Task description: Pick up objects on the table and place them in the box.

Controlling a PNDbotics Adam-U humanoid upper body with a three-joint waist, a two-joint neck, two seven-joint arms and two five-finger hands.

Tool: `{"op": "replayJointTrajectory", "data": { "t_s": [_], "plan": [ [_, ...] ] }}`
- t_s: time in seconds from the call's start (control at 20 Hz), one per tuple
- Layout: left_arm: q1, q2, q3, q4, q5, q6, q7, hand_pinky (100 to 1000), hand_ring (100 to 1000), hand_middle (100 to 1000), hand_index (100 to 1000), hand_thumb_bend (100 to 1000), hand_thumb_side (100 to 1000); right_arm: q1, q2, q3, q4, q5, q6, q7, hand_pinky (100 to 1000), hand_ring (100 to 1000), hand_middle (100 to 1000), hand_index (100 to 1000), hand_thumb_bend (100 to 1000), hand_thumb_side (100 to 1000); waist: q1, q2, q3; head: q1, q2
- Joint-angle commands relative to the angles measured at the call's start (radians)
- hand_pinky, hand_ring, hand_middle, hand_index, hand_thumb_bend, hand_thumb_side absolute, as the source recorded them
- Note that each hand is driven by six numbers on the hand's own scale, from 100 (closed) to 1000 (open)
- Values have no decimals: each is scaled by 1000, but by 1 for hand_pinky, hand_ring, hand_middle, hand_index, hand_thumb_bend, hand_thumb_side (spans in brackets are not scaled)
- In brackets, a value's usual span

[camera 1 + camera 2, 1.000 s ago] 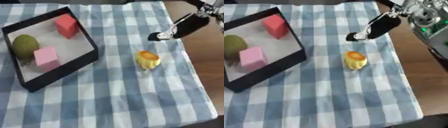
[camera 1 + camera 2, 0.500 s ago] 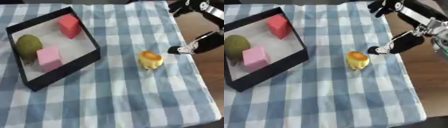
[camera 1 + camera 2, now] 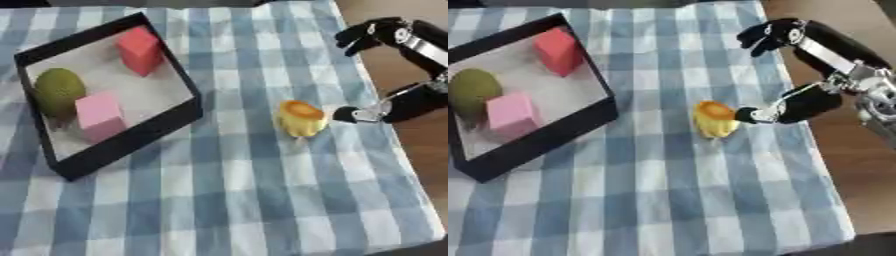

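Blue-and-white checked cloth covers the table. On it we see a small yellow pudding-shaped object with an orange top — just beside our right robot hand, fingers spread apart. The black-rimmed box holds a red block, pink block and green round fruit.

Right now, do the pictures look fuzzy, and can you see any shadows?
Left eye view: everything is soft-edged, the round green object in the black box casts a faint shadow. Right eye view: the black right hand beside the small yellow and orange object is blurred; light is even, without glare.
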Motion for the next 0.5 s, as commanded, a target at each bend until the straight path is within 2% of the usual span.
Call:
{"op": "replayJointTrajectory", "data": {
  "t_s": [0.05,0.2,0.25,0.3,0.5],
  "plan": [
    [-12,23,8,-14,-4,2,-1,806,823,741,908,296,901,8,0,9,-18,11,21,14,834,738,742,834,641,183,15,-25,3,-7,2],
    [-13,20,6,-14,-4,2,-3,807,824,742,908,295,902,16,20,24,-18,30,54,16,832,737,738,829,632,180,17,-23,6,-11,2],
    [-13,19,5,-14,-4,3,-5,807,824,742,908,278,898,16,26,30,-18,37,63,17,832,736,736,826,665,123,18,-23,7,-12,2],
    [-13,19,4,-14,-4,3,-5,807,824,742,908,294,903,15,33,35,-18,44,70,18,832,736,736,825,629,176,19,-22,9,-12,2],
    [-13,15,5,-13,-2,3,-5,807,825,741,907,294,903,11,55,52,-18,68,91,26,832,737,735,824,622,165,22,-17,16,-16,2]
  ]
}}
